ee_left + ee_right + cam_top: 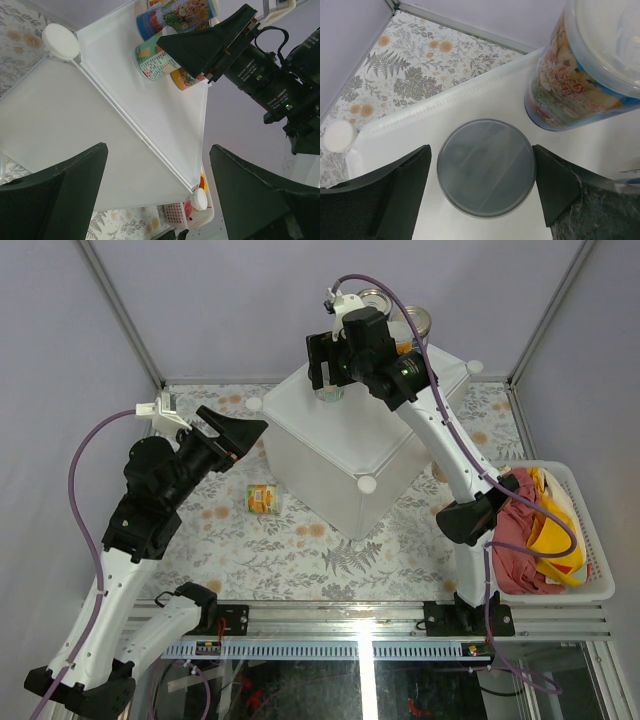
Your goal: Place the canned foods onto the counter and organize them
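Floral-print table (300, 540): carries white plastic cube box (340, 440); small yellow-labelled tin (263, 498) lies beside it. Box top: grey-lidded round tin (486, 167) upright between my right fingers (482, 172), parted, gripping nothing. My left fingers (157, 170): open, empty

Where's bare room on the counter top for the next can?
The counter top's near half is bare, from the left knob to the near knob. The far corner is crowded: cans cluster there, a grey-lidded can between the right jaws.
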Robot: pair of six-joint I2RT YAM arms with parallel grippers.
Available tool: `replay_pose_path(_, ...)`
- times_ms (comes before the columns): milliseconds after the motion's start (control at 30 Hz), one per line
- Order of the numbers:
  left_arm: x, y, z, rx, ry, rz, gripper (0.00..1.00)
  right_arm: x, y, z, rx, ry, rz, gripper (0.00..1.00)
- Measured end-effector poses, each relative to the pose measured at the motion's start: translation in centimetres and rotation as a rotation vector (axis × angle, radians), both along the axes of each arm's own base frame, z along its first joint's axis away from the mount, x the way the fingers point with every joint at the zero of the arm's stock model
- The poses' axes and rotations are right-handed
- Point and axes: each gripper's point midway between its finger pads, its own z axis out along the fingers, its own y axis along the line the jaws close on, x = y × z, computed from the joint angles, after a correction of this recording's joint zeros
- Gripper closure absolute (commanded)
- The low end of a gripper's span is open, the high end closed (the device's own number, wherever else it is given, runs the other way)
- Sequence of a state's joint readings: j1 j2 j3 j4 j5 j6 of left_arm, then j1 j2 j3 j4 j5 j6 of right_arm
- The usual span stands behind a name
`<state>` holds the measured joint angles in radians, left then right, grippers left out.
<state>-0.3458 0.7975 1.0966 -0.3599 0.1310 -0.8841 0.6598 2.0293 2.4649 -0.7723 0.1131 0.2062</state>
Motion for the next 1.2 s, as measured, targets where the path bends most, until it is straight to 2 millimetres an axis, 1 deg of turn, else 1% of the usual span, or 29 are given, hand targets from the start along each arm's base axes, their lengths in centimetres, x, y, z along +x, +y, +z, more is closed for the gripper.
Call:
replay_pose_path(533,0.0,0.0,0.0,0.0,0.001,0.0,0.17,0.1,-0.1,0.1,-0.011,-0.021,0.007,0.12)
replay_pose_path(833,0.2,0.0,-0.2,0.002,0.005,0.001,0.17,-0.1,-0.3,1.9,0.007,-0.067,0.012,0.12)
replay_pose_path(900,0.2,0.0,-0.2,0.002,0.006,0.001,0.17,-0.2,-0.4,2.3,0.009,-0.074,0.014,0.09)
replay_pose_path(1033,0.2,0.0,-0.2,0.002,0.006,0.002,0.17,-0.4,-0.6,2.7,0.01,-0.087,0.017,0.08)
replay_pose_path(1200,0.2,0.2,-0.1,0.001,0.002,0.011,0.17,-1.4,-1.3,3.3,0.01,-0.1,0.022,0.0)
